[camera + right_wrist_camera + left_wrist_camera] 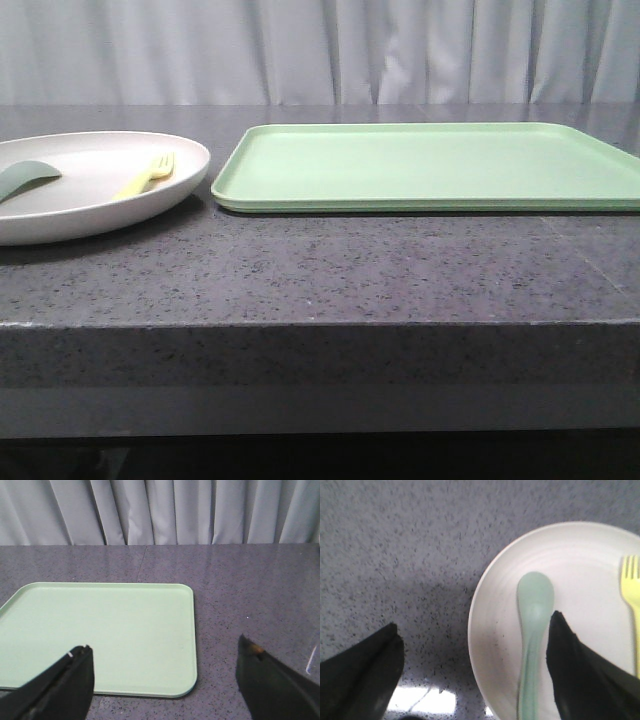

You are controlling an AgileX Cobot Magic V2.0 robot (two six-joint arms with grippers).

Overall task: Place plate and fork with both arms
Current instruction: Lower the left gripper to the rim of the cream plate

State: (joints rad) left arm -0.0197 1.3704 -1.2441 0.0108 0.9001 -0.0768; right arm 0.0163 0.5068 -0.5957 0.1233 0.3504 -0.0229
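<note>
On the bench, my open left claw [475, 675] straddles the stiff, slick plate [580, 545]'s rim, my likely hold.

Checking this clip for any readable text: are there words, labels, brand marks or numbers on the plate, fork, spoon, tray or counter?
None can be read in any view.
Plate: plain cream-white, no mark.
Fork: plain yellow, no mark.
Spoon: plain green, no mark.
Tray: plain light green, no label.
Counter: only dark speckled stone, no signs.
Curtain: plain folds, no print.
</note>
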